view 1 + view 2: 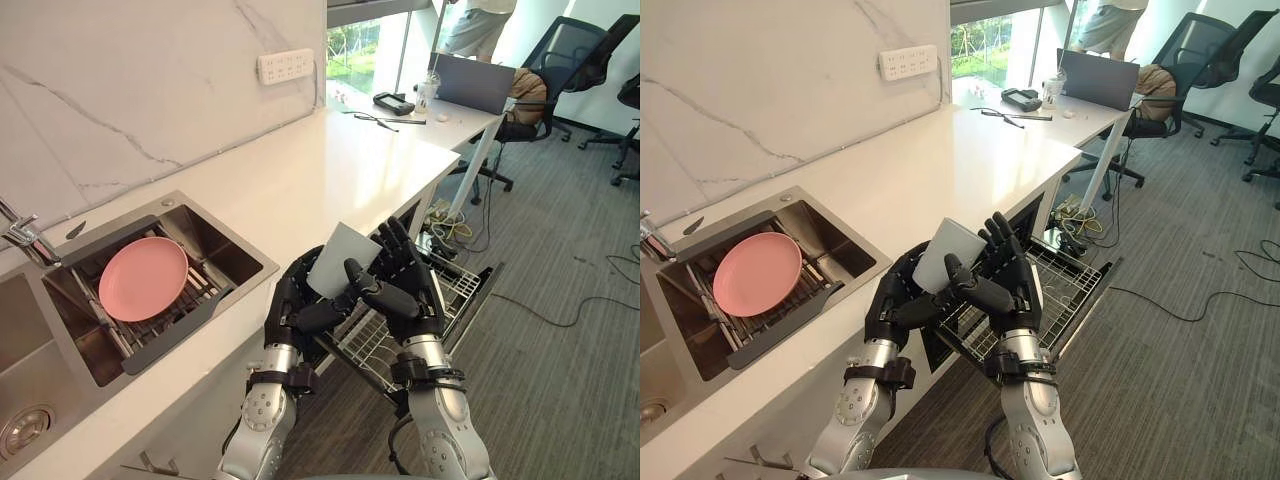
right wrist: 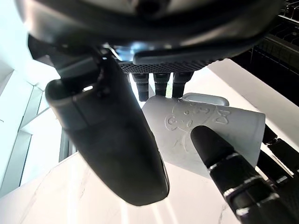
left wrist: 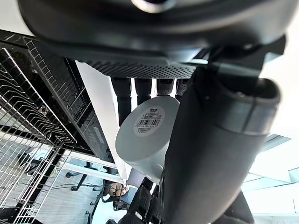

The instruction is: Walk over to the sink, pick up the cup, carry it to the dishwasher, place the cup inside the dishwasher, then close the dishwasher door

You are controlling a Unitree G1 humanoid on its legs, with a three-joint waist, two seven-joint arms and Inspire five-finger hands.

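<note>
Left hand clasping cup (image 1: 338, 258) (tilted), right hand open beside it, over dishwasher rack (image 1: 455, 285)

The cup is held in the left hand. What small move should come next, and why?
Probably close the right hand on the cup so the left can let go. Only the left hand clasps it over the pulled-out rack, so closing the right hand seems the sensible next step before the left releases.
</note>
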